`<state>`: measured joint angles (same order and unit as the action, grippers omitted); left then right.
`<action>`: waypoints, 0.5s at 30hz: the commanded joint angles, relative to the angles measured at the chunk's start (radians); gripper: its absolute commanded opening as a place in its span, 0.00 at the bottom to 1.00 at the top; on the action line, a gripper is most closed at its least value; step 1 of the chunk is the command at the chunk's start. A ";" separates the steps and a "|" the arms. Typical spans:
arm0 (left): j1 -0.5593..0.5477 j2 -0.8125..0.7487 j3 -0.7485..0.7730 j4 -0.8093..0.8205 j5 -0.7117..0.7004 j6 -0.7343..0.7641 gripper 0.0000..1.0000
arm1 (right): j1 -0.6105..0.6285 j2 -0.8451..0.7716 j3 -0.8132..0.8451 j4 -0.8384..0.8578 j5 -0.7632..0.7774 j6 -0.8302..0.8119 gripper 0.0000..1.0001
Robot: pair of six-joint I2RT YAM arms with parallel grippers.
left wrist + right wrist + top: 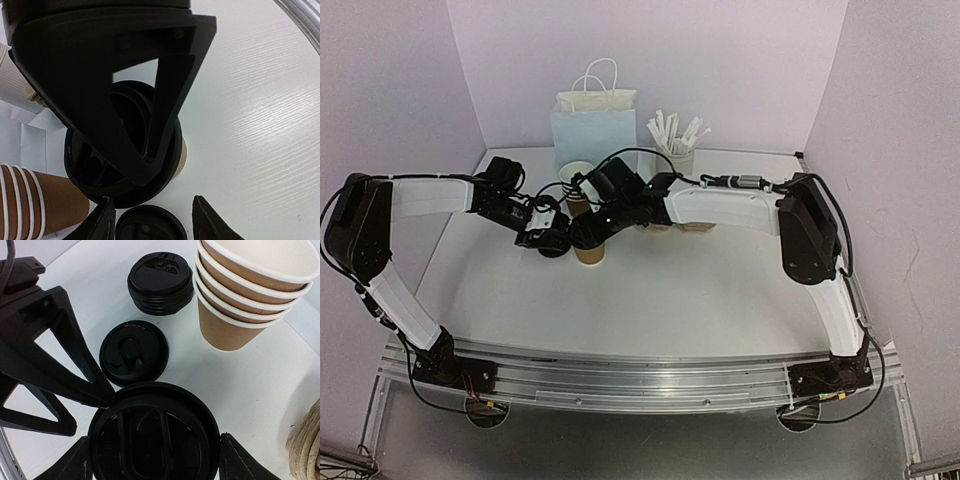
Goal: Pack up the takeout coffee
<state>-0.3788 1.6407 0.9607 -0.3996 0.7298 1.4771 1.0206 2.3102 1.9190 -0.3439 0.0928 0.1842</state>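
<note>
A brown kraft cup [590, 253] stands at mid-table with a black lid [155, 435] on top. My right gripper [155, 440] is over it, its fingers against the lid's rim on both sides. In the left wrist view the same lidded cup [183, 155] sits behind one large right finger. My left gripper [151, 200] is open just to the cup's left, low over a loose black lid [150, 227] that lies flat on the table. That loose lid also shows in the right wrist view [133, 352]. One left fingertip [102, 396] touches the lidded cup's rim.
A stack of empty kraft cups [250, 295] and a stack of black lids [160, 282] stand just beyond. A pale paper bag [592, 130] and a white cup of straws [675, 148] stand at the back. Pulp carriers [306, 445] lie to the right.
</note>
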 commanded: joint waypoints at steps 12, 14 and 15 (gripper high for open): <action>-0.095 0.051 -0.045 -0.122 -0.120 -0.010 0.55 | 0.026 0.100 -0.164 -0.250 0.007 0.034 0.60; -0.086 0.030 -0.004 -0.122 -0.098 -0.103 0.58 | 0.026 0.085 -0.147 -0.252 0.029 0.036 0.55; -0.080 0.021 0.014 -0.125 -0.088 -0.146 0.60 | 0.026 0.079 -0.138 -0.254 0.040 0.038 0.53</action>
<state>-0.4165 1.6257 0.9524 -0.3738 0.6403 1.5407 1.0228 2.2794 1.8540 -0.2966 0.1261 0.2075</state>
